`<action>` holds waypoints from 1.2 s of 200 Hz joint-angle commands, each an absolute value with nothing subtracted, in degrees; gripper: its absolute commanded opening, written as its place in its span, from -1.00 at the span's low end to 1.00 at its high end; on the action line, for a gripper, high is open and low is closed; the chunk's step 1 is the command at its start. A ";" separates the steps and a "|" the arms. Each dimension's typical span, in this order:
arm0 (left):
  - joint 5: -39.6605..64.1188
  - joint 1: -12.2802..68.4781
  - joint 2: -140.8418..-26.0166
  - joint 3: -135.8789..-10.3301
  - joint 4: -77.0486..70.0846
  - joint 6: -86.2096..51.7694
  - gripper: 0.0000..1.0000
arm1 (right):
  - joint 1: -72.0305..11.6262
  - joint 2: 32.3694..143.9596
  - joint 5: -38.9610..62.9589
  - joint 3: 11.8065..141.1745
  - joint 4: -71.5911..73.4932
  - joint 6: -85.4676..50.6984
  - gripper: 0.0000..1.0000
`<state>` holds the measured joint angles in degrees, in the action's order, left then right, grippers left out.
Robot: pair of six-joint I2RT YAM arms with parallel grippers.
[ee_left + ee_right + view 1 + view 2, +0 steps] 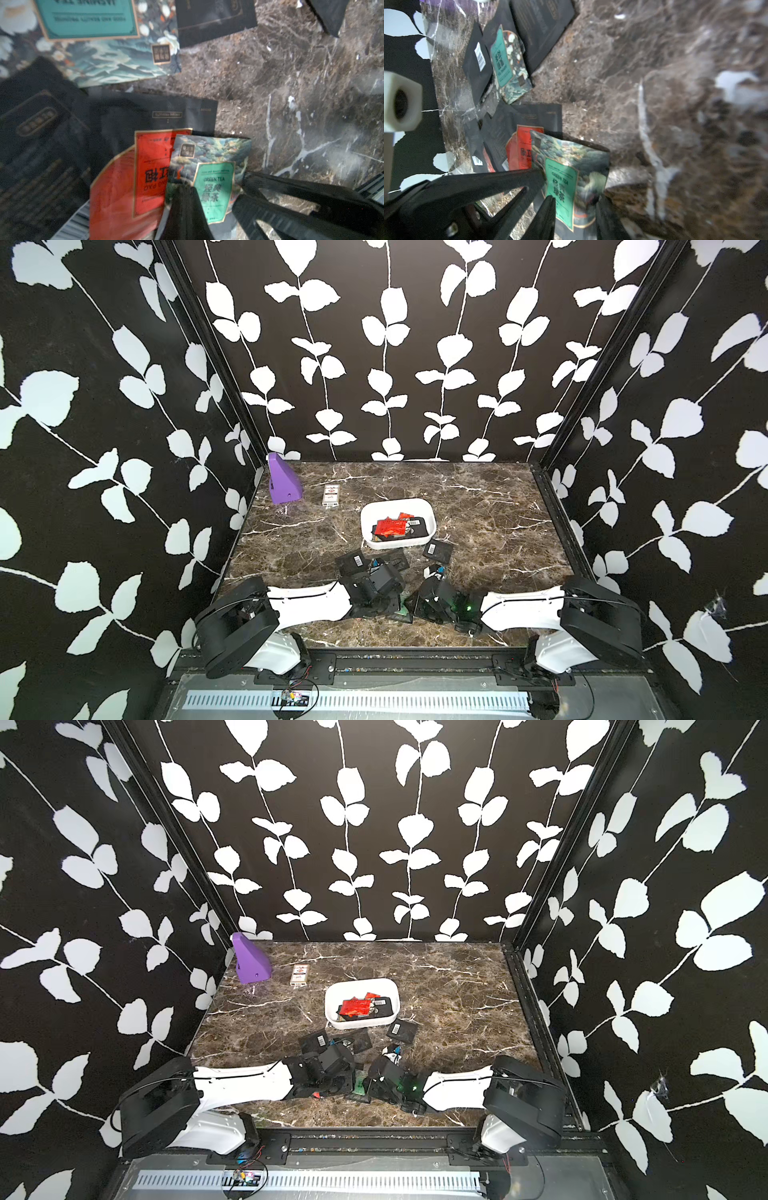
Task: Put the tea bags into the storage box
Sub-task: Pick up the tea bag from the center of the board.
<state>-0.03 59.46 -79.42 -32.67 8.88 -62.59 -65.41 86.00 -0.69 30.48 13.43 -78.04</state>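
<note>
Right wrist | right claw (576,197) parted astride green sachet (571,158) | left claw (538,173) clenched, maybe touching | marble (654,83) open

There was one storage box (388,544). Inside it lay at least two red-orange tea bags (390,527) and one black; any more were hidden. Just in front of the box lay three black tea bags (437,551). Nearer still lay two green tea bags (214,187) and two red tea bags (149,172). Behind the box stood one purple wedge (283,483) and one white packet (331,494).
</note>
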 commanded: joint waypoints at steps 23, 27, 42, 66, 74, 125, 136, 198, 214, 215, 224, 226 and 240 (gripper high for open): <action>-0.69 59.68 -80.37 -29.74 11.25 -63.23 -1.00 | -65.85 88.75 0.52 30.79 11.58 -79.91 -0.35; -0.60 59.68 -80.42 -29.75 11.24 -63.26 -1.00 | -65.83 88.81 0.53 30.85 11.59 -79.97 -0.35; -0.51 59.66 -80.76 -29.85 11.16 -63.14 -1.00 | -65.88 88.95 0.53 30.85 11.54 -80.00 -0.39; -0.51 59.67 -80.82 -30.14 11.33 -62.96 -1.00 | -65.83 88.79 0.27 30.93 11.31 -80.04 -0.54; -0.53 59.68 -80.72 -30.17 11.41 -62.86 -1.00 | -65.83 88.61 0.10 31.00 10.96 -79.95 -0.61; -0.61 59.68 -79.00 -31.44 12.45 -61.47 -1.00 | -65.66 86.96 -1.17 32.94 6.57 -77.56 -1.00; -0.67 59.68 -78.06 -32.22 13.19 -60.94 -1.00 | -65.53 86.31 -1.49 33.05 5.91 -77.10 -1.00; -11.04 59.29 -68.91 -42.39 27.72 -54.48 -0.71 | -65.40 76.46 -7.67 36.74 -6.56 -71.68 -1.00; -14.30 58.52 -65.95 -43.18 30.21 -53.25 -0.61 | -65.31 71.62 -10.55 38.45 -12.99 -69.30 -1.00; -14.40 58.49 -65.84 -43.21 30.31 -53.17 -0.60 | -65.31 71.32 -10.85 38.56 -13.57 -69.14 -1.00; -14.92 57.54 -64.44 -43.03 31.27 -52.92 -0.59 | -65.20 68.41 -12.95 39.88 -17.83 -67.41 -1.00; -14.94 57.32 -64.19 -42.99 31.44 -52.89 -0.59 | -65.08 67.68 -13.35 40.14 -18.67 -67.10 -1.00; -14.86 55.93 -62.86 -42.09 32.27 -52.64 -0.55 | -63.99 63.47 -15.52 42.09 -23.76 -64.40 -1.00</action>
<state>-10.72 57.93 -64.95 -42.85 24.86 -54.98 -65.19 69.87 -8.60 37.39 -11.42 -70.39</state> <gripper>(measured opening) 0.210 0.047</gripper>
